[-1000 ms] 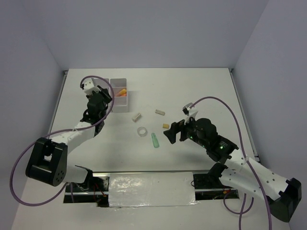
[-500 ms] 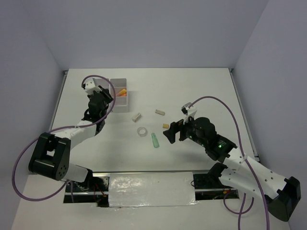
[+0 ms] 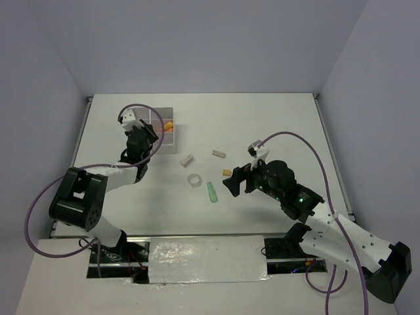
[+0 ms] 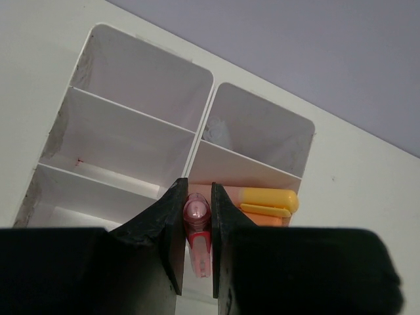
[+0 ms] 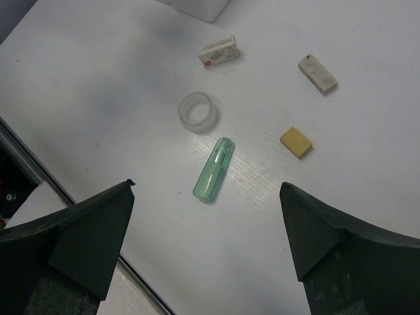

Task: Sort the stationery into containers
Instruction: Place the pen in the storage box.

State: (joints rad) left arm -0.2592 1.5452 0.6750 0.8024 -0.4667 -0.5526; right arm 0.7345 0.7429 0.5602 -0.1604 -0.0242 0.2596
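My left gripper (image 4: pixel 198 244) clamped on pink marker stick (image 4: pixel 197 220), poised over white six-compartment organiser box (image 4: pixel 211 90) near far-left corner of table (image 3: pixel 275 128), I reckon to join orange marker (image 4: pixel 266 202); right gripper (image 5: pixel 207 187) gaping above green marker (image 5: pixel 214 170).

Bright, even, diffuse light casts soft shadows; the left gripper (image 4: pixel 197 197) shows dark and slightly soft-edged.
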